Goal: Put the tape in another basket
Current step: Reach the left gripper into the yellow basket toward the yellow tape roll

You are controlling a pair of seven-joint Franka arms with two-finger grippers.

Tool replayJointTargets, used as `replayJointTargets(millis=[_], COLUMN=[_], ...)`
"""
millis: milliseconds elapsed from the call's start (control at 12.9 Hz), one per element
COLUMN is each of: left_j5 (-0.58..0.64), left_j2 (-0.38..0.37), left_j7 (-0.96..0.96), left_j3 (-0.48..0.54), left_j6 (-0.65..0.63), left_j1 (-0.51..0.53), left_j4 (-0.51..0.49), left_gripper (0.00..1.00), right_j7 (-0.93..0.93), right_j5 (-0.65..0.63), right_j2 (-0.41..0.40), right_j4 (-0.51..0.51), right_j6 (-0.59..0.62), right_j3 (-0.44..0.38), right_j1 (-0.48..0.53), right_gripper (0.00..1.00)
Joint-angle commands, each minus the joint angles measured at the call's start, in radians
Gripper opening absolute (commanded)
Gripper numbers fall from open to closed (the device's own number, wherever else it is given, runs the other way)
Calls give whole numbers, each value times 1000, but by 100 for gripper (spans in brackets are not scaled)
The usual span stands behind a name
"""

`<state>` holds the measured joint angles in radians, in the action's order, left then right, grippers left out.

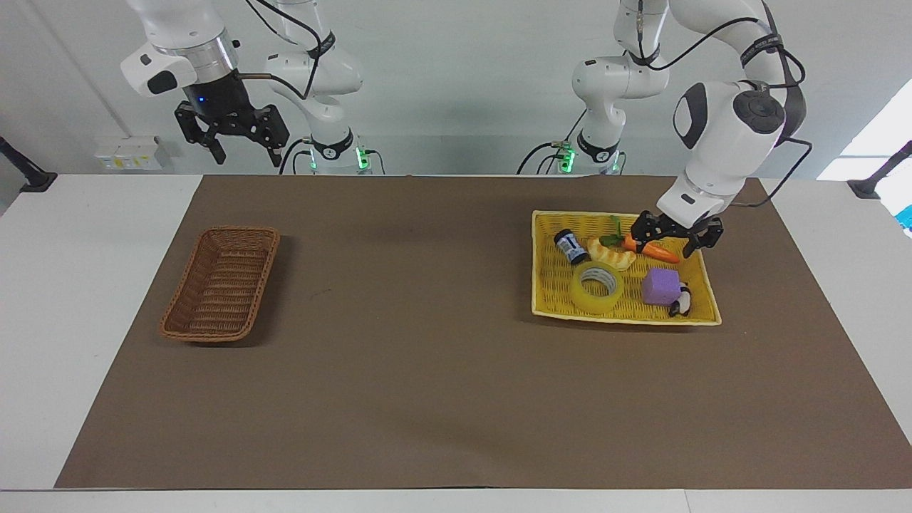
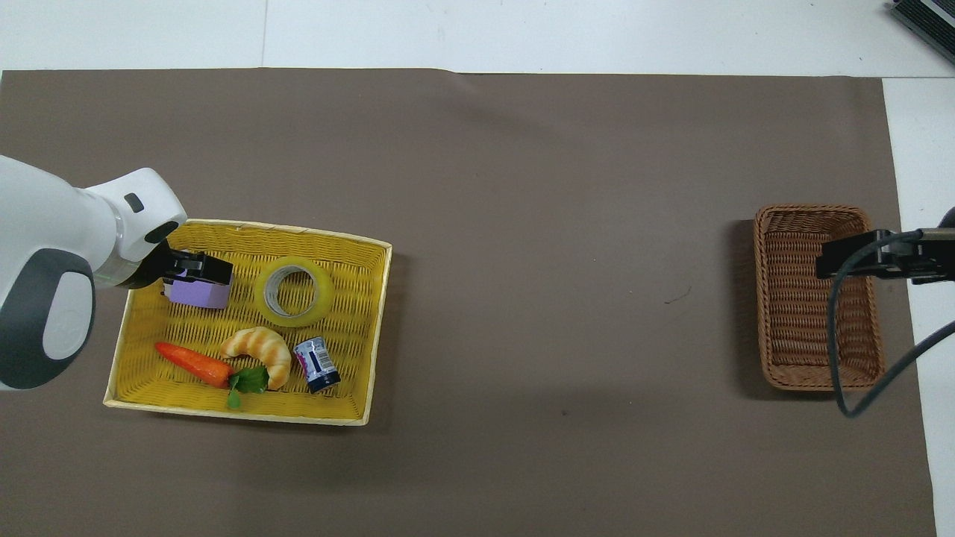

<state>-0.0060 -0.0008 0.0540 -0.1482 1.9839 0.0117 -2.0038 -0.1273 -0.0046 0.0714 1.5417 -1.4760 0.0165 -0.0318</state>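
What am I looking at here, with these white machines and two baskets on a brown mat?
These are two robot arms, each ending in a two-finger gripper. One picture faces them across the table; the other looks down from above their end. The left gripper, open and holding nothing, hangs over the yellow basket, which holds the tape, a carrot, a croissant, a purple block and a small can. The right gripper, also open, waits raised at the brown wicker basket's end of the table.

high facing, overhead (opposed), shared table [image 1: 43, 299]
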Motion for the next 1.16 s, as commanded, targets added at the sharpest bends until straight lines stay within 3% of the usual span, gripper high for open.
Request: replayJointTargets(millis=[0, 155, 465, 776, 1086], left_j5=[-12, -12, -12, -14, -12], left_j2=[25, 48, 128, 146, 171], left_j7=[-26, -81, -103, -109, -160], left_j3=[13, 13, 13, 13, 13], left_j6=[91, 199, 285, 326, 392], left_j1=[-50, -71, -81, -81, -93], left_j4=[-64, -124, -133, -154, -187], left_gripper=[100, 100, 98, 69, 49], right_j7=[31, 31, 31, 31, 32], right_j5=[14, 14, 14, 14, 14], right_j2=[15, 15, 15, 15, 15], right_j4=[20, 20, 20, 20, 20], right_j6=[-18, -18, -18, -17, -15], right_j3=[3, 3, 3, 3, 2], right_j1=[16, 16, 16, 16, 16], right_gripper=[100, 100, 100, 100, 100])
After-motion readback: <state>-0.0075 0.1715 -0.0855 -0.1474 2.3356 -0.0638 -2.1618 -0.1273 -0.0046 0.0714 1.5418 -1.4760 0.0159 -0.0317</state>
